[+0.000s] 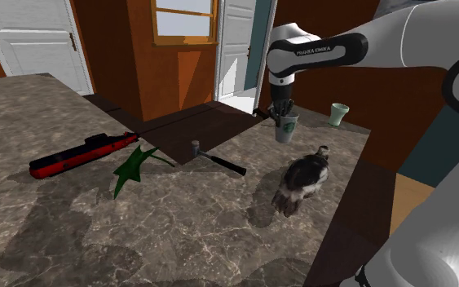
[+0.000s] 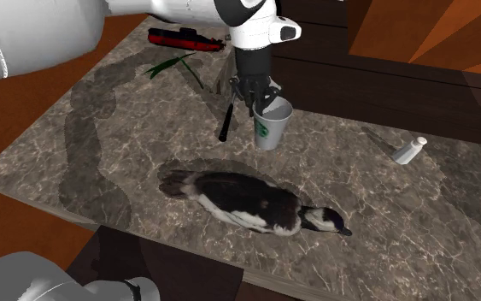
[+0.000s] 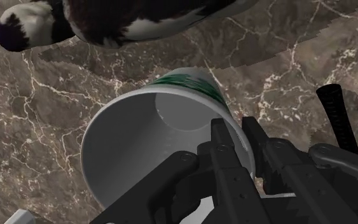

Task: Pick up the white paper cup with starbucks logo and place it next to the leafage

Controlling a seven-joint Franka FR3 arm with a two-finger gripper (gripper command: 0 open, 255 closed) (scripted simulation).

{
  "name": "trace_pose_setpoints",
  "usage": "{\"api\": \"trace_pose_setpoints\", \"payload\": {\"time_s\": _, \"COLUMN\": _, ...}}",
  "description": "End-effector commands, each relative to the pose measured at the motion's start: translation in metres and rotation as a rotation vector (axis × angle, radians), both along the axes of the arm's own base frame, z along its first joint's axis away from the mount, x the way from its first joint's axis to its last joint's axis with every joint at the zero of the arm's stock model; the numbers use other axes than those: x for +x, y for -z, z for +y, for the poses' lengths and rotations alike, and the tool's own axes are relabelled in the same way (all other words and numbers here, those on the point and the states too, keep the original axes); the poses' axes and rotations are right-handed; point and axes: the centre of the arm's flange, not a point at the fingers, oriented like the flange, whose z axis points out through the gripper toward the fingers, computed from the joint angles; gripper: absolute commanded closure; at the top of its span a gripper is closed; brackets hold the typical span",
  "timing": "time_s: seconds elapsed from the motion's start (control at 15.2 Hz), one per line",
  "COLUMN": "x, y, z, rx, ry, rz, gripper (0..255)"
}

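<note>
A white paper cup (image 1: 285,130) with a green logo (image 2: 262,131) is near the marble table's far edge, slightly tilted. My black gripper (image 1: 283,114) comes down on its rim. In the wrist view one finger is inside the cup (image 3: 139,140) and the other outside, clasping the wall between them at the gripper (image 3: 241,143). Whether the base touches the table I cannot tell. The green leafage (image 1: 134,167) lies far off toward the shoulder view's left, beside a red and black toy.
A black and white duck (image 1: 301,183) lies close to the cup. A black hammer (image 1: 215,157) lies between cup and leafage. The red-black submarine toy (image 1: 81,152) is beside the leaves. A second small cup (image 1: 338,114) stands near the table's far corner.
</note>
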Motion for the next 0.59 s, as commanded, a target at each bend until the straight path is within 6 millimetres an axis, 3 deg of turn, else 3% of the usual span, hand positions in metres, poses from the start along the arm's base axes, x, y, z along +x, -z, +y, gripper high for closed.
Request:
{"api": "trace_pose_setpoints", "payload": {"time_s": 0.0, "x": 0.000, "y": -0.012, "z": 0.000, "rx": 0.000, "ry": 0.000, "rz": 0.000, "gripper": 255}}
{"api": "trace_pose_setpoints", "payload": {"time_s": 0.53, "x": 0.000, "y": -0.055, "z": 0.000, "rx": 0.000, "ry": 0.000, "rz": 0.000, "gripper": 255}}
